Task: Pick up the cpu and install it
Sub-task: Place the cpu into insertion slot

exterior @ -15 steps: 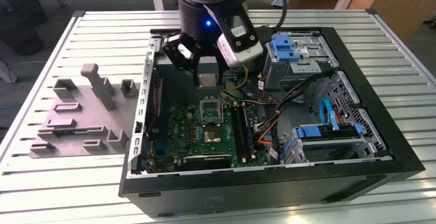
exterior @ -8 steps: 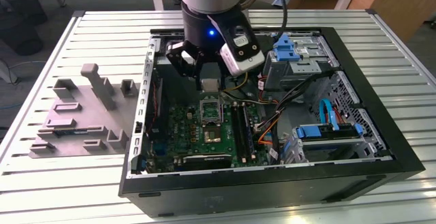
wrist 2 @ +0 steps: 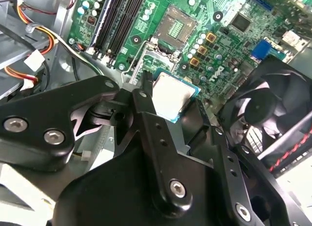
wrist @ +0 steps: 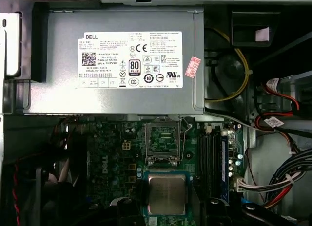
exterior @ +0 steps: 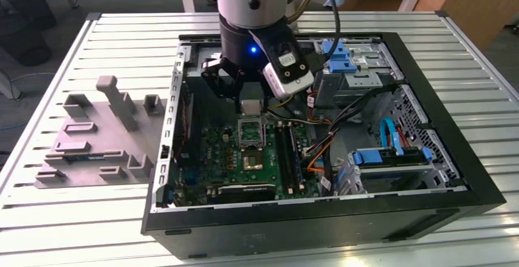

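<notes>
Item: small flat square cpu (wrist: 166, 194), silvery-grey metal top. Clamped by its edges in the black two-finger gripper (wrist 2: 171, 102), level above the green motherboard (wrist 2: 219, 46), near the open dark metal socket frame (wrist: 163, 140). The flat hold likely suits seating.

A large white label (wrist: 132, 59) covers the middle of the grey power-supply box (wrist: 53, 89) in the first wrist view. It carries rows of small print, a square code and round approval marks. A small pink sticker (wrist: 193, 66) sits just beside it, toward the box's cable-side edge, and white lettering (wrist: 103, 160) marks the motherboard (wrist: 117, 138).
</notes>
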Controlling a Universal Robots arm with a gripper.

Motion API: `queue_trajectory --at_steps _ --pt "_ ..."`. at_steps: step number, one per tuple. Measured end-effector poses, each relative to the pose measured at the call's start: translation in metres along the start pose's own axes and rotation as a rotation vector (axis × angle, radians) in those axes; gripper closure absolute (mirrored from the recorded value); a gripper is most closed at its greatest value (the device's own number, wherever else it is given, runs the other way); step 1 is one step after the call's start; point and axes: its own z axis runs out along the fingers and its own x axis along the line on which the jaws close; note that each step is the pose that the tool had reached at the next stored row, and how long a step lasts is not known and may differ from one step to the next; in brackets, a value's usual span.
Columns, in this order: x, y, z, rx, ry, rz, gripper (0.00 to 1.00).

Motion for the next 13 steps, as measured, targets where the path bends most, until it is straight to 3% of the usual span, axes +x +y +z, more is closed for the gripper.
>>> queue_trajectory --at_steps 13 --pt "0.0000 -0.0001 0.0027 -0.0002 0.0000 0.000 0.53"
